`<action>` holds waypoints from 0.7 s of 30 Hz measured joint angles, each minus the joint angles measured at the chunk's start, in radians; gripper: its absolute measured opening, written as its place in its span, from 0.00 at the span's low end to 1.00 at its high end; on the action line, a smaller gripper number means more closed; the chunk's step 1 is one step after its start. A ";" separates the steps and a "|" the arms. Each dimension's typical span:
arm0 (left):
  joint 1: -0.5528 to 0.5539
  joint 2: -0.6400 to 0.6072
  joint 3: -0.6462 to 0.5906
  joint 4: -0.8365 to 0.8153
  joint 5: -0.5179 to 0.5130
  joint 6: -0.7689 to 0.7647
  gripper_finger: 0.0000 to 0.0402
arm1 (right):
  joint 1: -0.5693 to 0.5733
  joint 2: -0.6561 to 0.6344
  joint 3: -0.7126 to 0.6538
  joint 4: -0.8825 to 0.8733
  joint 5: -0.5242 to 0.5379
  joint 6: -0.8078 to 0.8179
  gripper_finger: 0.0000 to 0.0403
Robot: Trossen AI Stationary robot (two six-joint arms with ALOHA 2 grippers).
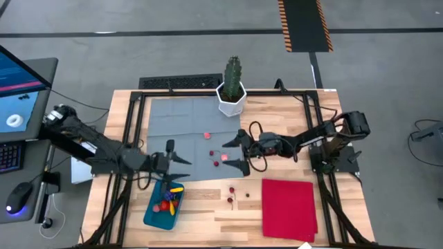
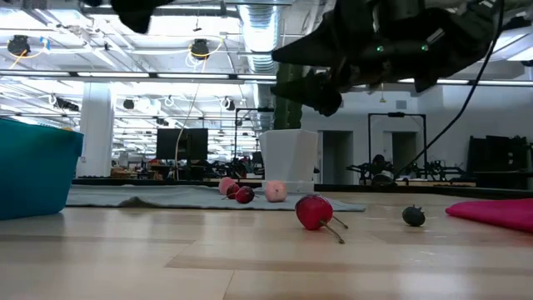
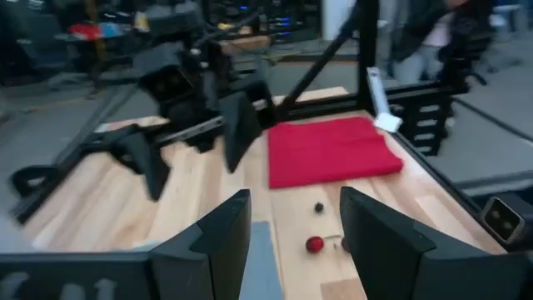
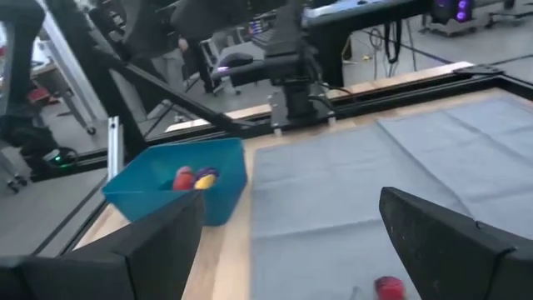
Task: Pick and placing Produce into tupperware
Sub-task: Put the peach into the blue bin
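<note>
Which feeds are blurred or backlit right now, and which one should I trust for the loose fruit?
Left wrist view: motion-smeared, though the small red toy cherry is readable. Low view: bright ceiling lights leave the arms as silhouettes. Right wrist view: soft, the shallow teal plastic container recognisable. High view: evenly lit, best for the fruit.

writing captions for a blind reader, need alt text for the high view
Seen from above, two open end effectors, left and right, face each other over a grey mat. Toy produce lies loose on mat and wood; more fills the teal tupperware.
</note>
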 joint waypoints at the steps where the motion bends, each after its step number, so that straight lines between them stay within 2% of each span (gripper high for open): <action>1: 0.048 -0.006 0.000 -0.001 0.062 0.002 0.44 | -0.009 0.000 0.000 -0.002 -0.004 0.001 0.95; 5: 0.207 -0.028 0.000 0.003 0.257 -0.025 0.44 | -0.049 -0.028 0.001 -0.072 -0.033 0.034 0.95; 8: 0.267 -0.028 -0.016 0.003 0.382 -0.014 0.44 | -0.067 -0.065 0.064 -0.329 -0.005 0.029 0.95; 12: 0.317 -0.032 -0.094 0.135 0.396 0.000 0.44 | -0.074 -0.069 0.190 -0.656 0.048 -0.012 0.95; 17: 0.368 -0.104 -0.237 0.287 0.448 -0.047 0.44 | -0.077 -0.064 0.305 -0.913 0.039 -0.049 0.95; 21: 0.378 -0.173 -0.287 0.321 0.407 -0.169 0.44 | -0.097 -0.064 0.364 -1.032 0.108 -0.029 0.95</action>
